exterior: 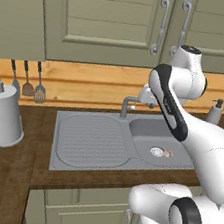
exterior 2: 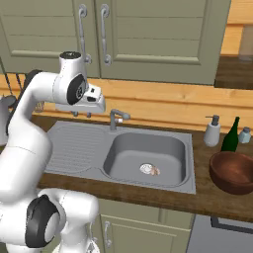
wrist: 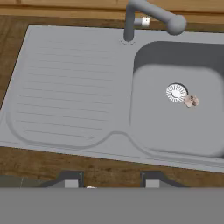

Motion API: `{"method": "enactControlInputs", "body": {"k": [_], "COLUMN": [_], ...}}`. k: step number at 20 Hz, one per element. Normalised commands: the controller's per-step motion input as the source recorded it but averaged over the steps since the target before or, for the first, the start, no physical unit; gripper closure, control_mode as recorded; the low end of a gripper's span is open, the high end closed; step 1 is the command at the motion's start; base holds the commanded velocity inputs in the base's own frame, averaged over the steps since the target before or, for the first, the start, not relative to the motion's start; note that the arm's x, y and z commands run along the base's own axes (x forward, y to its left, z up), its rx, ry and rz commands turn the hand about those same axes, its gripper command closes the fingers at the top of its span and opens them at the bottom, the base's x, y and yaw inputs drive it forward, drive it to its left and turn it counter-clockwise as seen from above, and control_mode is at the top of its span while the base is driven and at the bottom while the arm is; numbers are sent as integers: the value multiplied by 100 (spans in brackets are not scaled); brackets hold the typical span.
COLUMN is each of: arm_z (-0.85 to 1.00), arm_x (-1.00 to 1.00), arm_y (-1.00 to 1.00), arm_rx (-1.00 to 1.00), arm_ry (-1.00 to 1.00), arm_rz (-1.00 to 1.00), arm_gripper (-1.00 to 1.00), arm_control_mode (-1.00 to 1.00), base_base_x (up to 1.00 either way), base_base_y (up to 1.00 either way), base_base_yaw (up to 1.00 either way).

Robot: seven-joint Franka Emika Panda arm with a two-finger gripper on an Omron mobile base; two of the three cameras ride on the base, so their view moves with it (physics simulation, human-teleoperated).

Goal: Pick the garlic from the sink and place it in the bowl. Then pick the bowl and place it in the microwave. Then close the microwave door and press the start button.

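The garlic (wrist: pixel 191 101) lies touching the drain (wrist: pixel 176 92) in the sink (wrist: pixel 65 109); the tool (wrist: pixel 111 178) hangs spread, empty, above.

Even, diffuse light, no visible source. Rendered pictures, soft and low in detail. The sink (wrist: pixel 78 100) basin darkens along its far wall in the hand view; a faint shadow lies under the tap (wrist: pixel 148 17). No glare on the metal. Edges undistorted. The garlic (wrist: pixel 191 101) is blurry.
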Motion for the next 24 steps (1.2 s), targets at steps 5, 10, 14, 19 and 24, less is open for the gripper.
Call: {"method": "enactControlInputs", "body": {"k": [5, 10, 14, 19, 24], "arm_z": [-11, -52, -61, -61, -44], "arm_x": [-71, -85, -11, 21, 66], "arm_y": [-11, -79, -100, -100, -89], "arm_rx": [0, 2, 6, 9, 11], "arm_ry": [-5, -3, 16, 21, 20], "arm_rz": [1, -2, -8, -5, -1], "arm_gripper": [-100, -100, -100, -100, -100], "arm_control_mode": [-100, -100, -100, -100, -100], "base_base_x": [0, 0, 0, 0, 0], "base_base_y": [0, 0, 0, 0, 0], "base_base_yaw": [0, 0, 0, 0, 0]}}
